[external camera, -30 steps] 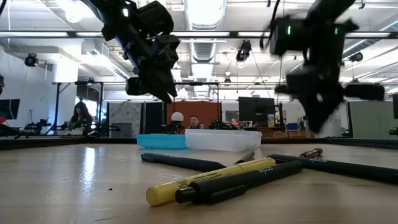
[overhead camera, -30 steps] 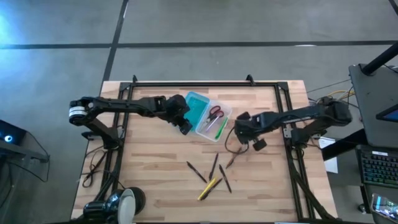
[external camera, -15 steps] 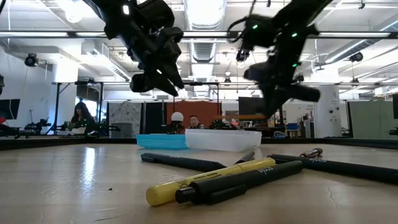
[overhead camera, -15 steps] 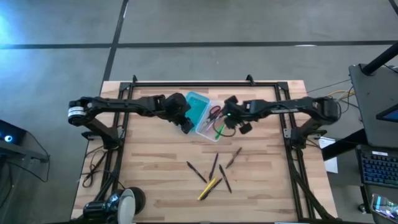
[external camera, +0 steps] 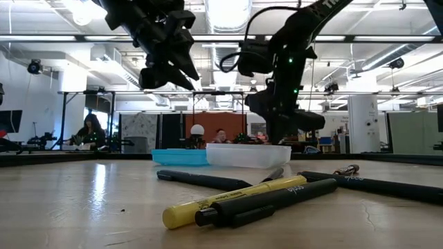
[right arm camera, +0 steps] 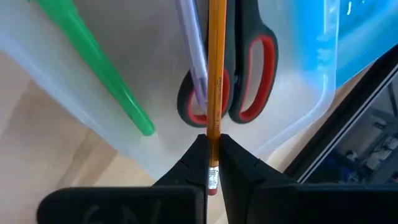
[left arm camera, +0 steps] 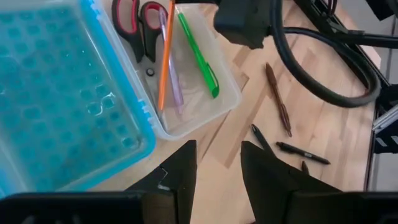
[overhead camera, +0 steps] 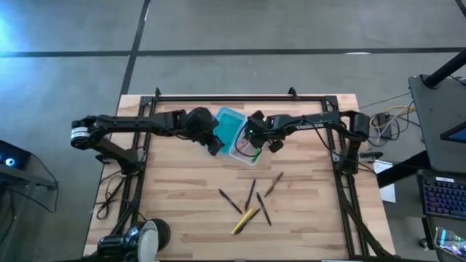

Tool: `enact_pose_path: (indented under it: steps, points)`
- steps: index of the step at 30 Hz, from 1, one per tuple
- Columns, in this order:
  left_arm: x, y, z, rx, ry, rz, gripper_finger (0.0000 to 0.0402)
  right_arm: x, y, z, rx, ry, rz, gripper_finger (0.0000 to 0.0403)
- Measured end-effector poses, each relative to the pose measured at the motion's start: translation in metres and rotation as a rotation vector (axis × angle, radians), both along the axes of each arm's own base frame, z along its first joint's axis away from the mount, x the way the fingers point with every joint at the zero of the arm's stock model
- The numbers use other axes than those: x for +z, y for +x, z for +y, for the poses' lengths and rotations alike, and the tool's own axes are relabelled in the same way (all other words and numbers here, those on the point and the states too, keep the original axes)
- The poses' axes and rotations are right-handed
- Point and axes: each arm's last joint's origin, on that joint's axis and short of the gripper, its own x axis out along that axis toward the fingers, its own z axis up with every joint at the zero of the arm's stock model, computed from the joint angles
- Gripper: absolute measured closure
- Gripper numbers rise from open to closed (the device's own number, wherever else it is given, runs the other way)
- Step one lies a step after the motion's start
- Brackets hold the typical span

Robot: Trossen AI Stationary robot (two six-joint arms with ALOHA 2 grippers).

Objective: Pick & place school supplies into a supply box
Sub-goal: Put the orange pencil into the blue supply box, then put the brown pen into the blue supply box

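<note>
The supply box (overhead camera: 237,132) lies open at the table's far middle, teal half (left arm camera: 62,93) beside clear half (left arm camera: 205,109). Red-handled scissors (right arm camera: 249,68), a purple pen (right arm camera: 193,56) and a green pen (right arm camera: 93,68) lie in the clear half. My right gripper (right arm camera: 212,140) hangs over the clear half (overhead camera: 256,131), shut on an orange pencil (left arm camera: 163,62). My left gripper (left arm camera: 217,168) is open and holds nothing, hovering by the box's left near side (overhead camera: 213,143). Several dark pens (overhead camera: 250,195) and a yellow one (overhead camera: 244,220) lie loose nearer the table's front. My right gripper pinches the orange pencil near its eraser end (right arm camera: 214,127) between the two fingers, with the eraser (right arm camera: 211,183) showing back between them. The pencil points forward from the fingers, along them, over the scissors and the purple pen. Whether its far end rests in the clear half cannot be told.
The loose pens (external camera: 235,197) spread across the near middle of the table. A round black-and-white object (overhead camera: 149,236) sits at the near left corner. A dark frame rail (overhead camera: 240,97) runs along the far edge. The right arm's cable (left arm camera: 311,56) hangs beside the box.
My right gripper has swung from right of the box toward the table's left and far side, carrying the orange pencil, and now hangs over the clear half. The loose pens have stayed where they were.
</note>
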Motion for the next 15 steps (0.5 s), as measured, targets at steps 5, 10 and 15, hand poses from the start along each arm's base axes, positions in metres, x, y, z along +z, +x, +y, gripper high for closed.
enact_pose_path:
  steps: [5, 10, 15]
  points:
    - [0.000, 0.001, -0.002, -0.014, 0.006, 0.001, 0.0294, -0.001, -0.001, 0.000, -0.083, 0.030, -0.043, 0.0390]
    - [0.000, 0.001, -0.003, -0.028, 0.020, 0.002, 0.0294, 0.012, -0.003, 0.001, -0.133, 0.093, -0.127, 0.0364]
    - [-0.001, 0.000, -0.002, -0.035, 0.027, 0.007, 0.0294, 0.016, -0.005, 0.003, -0.142, 0.116, -0.127, 0.0305]
